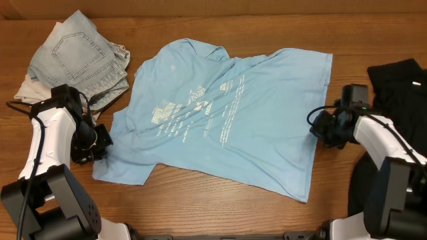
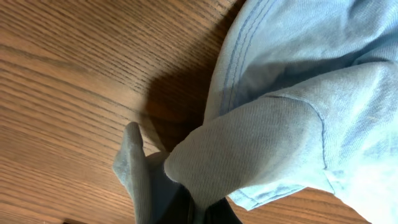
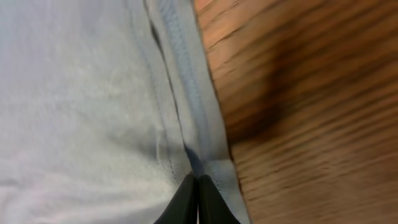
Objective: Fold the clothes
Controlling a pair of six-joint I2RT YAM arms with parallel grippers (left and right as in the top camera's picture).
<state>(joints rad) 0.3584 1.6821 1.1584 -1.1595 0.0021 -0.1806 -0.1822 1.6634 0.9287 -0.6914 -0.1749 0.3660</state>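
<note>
A sky-blue T-shirt with white lettering lies spread across the middle of the wooden table, print side up. My left gripper is at its left sleeve. In the left wrist view the sleeve cloth is bunched and pinched between the shut jaws. My right gripper sits at the shirt's right edge. In the right wrist view its dark fingers are pressed together on the stitched hem.
Pale denim shorts lie folded at the back left on beige cloth, close to my left arm. A black garment lies at the right edge, behind my right arm. Bare wood shows along the front.
</note>
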